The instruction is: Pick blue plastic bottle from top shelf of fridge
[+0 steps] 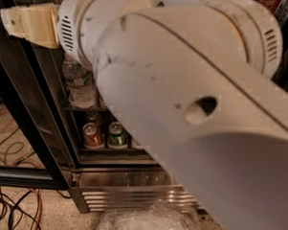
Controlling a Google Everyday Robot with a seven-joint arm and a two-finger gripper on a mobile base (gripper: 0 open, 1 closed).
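Note:
My white arm (192, 104) fills most of the camera view and hides the upper part of the fridge (52, 132). The tea bottle with the TEXAS label and the top shelf are hidden behind the arm. My gripper (27, 23) shows as a cream-coloured piece at the top left, in front of the fridge's black door frame. It holds nothing that I can see. Below the arm I see the fridge's lower racks and its stainless steel slatted base (126, 195).
A clear water bottle (79, 85) stands on a middle rack. A red can (91, 135) and a green can (117, 135) sit on the bottom rack. Crumpled clear plastic (149, 222) lies on the floor in front. Cables (10, 207) lie at the lower left.

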